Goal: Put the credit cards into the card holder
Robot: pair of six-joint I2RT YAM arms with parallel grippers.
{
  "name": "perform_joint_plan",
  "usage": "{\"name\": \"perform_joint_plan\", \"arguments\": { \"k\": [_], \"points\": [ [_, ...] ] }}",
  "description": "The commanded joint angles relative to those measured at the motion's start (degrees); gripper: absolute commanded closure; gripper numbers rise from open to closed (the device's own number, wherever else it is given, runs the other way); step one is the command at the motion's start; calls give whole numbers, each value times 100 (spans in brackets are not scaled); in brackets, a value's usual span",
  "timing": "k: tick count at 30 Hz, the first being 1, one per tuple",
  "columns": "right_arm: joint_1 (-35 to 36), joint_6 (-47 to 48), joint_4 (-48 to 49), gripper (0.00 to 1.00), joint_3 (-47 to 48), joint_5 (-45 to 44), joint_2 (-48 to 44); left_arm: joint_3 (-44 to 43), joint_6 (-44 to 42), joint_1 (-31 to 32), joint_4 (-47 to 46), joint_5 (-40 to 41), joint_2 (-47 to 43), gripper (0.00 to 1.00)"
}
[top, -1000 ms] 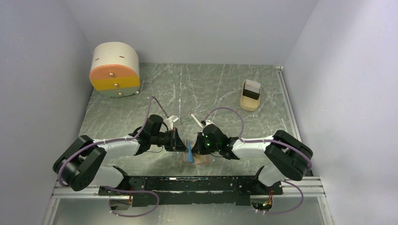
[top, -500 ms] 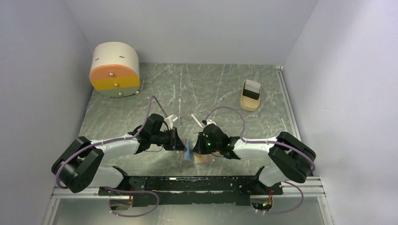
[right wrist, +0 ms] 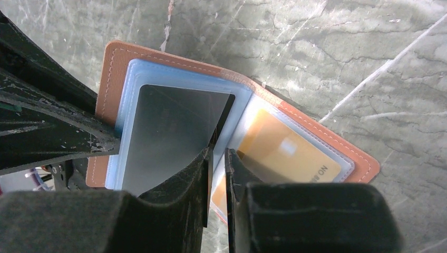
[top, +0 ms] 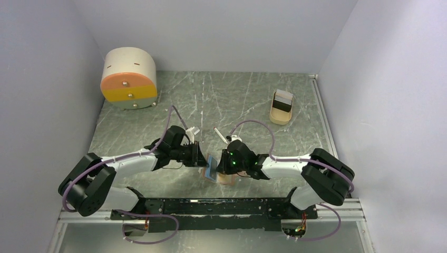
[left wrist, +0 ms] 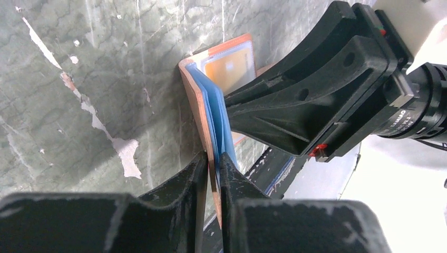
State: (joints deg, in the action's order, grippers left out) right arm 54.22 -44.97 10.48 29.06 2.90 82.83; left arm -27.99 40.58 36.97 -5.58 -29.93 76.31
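Two grippers meet at the card holder [top: 213, 173] in the top view, left gripper [top: 203, 160] on its left, right gripper [top: 221, 162] on its right; more credit cards [top: 283, 100] sit well beyond it in a tan tray [top: 279, 117]. Left wrist: jaws pressed onto the holder's brown cover [left wrist: 196, 100], so it stands open. Right wrist: jaws nip a dark card [right wrist: 168, 126] over the holder's blue sleeve [right wrist: 132, 71], orange card [right wrist: 279, 150] already pocketed beside it. Insertion step prob.; next needs the edge lined w/ the slot, then a straight push.
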Motion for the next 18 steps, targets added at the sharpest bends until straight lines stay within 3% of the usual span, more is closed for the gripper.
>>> {"name": "perform_joint_plan", "arguments": {
  "k": [1, 15, 18],
  "points": [
    [69, -55, 107, 81, 116, -123, 118, -185, -64, 10, -100, 2, 160, 81],
    [86, -88, 487, 71, -173, -442, 20, -128, 133, 223, -539, -170, 444, 77],
    [88, -73, 382, 71, -107, -515, 34, -121, 243, 237, -668, -297, 476, 84]
  ]
}}
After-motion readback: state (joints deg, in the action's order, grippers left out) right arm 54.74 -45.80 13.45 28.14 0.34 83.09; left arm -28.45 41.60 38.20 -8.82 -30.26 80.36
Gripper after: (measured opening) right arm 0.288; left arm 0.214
